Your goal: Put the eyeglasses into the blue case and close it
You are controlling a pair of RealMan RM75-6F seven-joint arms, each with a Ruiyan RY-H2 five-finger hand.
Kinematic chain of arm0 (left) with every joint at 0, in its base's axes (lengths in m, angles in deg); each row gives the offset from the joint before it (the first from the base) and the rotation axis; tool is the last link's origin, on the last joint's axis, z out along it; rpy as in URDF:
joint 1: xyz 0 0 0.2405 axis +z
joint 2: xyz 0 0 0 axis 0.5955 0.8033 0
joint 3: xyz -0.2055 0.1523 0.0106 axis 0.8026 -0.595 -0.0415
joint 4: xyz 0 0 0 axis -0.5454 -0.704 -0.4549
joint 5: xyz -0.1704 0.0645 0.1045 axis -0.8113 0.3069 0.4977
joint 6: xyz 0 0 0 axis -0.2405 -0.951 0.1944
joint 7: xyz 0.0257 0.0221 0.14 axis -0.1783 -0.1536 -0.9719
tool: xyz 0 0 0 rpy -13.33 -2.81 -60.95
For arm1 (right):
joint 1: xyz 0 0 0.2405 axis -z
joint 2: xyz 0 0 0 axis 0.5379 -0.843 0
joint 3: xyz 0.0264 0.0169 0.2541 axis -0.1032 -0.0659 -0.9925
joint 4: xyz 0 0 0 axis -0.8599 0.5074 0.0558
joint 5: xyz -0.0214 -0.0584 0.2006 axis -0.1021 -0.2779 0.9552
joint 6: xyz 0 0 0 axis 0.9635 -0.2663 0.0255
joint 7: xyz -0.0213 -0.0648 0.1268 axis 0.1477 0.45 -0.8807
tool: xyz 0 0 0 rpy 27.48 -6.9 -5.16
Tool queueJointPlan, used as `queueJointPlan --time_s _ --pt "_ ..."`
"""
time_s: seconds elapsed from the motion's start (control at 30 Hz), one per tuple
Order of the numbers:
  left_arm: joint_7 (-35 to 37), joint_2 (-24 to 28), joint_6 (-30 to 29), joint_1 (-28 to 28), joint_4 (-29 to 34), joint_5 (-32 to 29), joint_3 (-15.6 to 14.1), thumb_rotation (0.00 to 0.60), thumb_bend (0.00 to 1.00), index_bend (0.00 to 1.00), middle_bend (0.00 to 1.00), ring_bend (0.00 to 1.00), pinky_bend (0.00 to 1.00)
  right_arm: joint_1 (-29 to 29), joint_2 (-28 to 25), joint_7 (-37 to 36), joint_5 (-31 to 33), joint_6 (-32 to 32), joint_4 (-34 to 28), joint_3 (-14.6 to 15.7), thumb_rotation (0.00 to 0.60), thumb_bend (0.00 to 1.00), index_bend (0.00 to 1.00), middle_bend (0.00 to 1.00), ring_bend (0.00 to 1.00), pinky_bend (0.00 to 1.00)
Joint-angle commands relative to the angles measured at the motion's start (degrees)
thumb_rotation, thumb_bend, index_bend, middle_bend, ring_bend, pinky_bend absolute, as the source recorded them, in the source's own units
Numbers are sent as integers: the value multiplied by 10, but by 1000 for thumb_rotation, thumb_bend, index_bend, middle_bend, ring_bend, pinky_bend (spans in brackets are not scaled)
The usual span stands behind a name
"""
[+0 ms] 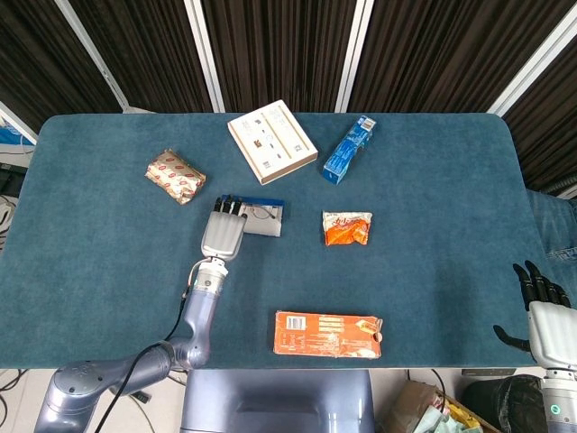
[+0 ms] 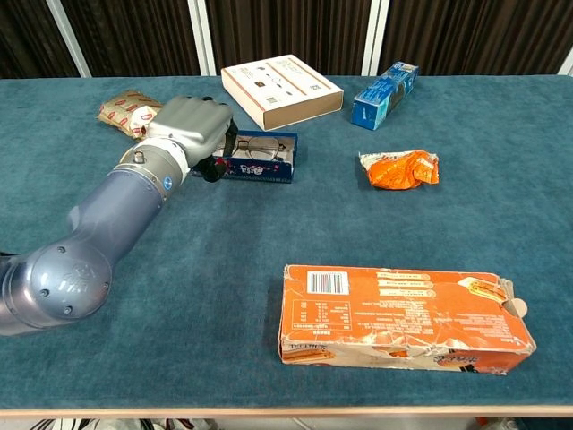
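Blue felt covers the table (image 1: 433, 271), and the blue case (image 2: 260, 163) lies open toward its far left, with the eyeglasses (image 2: 260, 146) already resting in it. By my reading, the placing is done and only the closing remains. At the case's left end sits the left hand (image 2: 190, 128), fingers curled down against that end; whether they grip it or merely touch, I cannot tell. Well apart, off the near right corner, the right hand (image 1: 541, 302) holds nothing, fingers spread.
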Motion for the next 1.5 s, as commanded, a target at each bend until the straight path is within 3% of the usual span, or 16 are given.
queueJointPlan --time_s 0.03,0.3,0.87,1.1,1.5 --pt "-2 1 0 1 1 0 0 600 385 569 189 100 166 0 0 1 0 0 0 0 600 247 52 41 144 161" --pt "-4 13 8 14 28 -14 0 600 462 592 193 100 166 -1 0 1 2 1 -1 -1 600 248 52 41 145 161" --pt "-91 172 -31 90 293 -69 -35 600 463 592 190 100 166 -1 0 1 2 1 -2 1 600 247 51 41 145 161" --pt "-100 185 -28 85 312 -93 -34 600 463 592 189 100 166 -1 0 2 4 2 -2 0 600 247 51 41 144 161" --pt "-120 148 -25 46 277 -134 -20 600 462 592 188 100 166 -1 0 2 6 2 -3 -1 600 248 54 41 145 161"
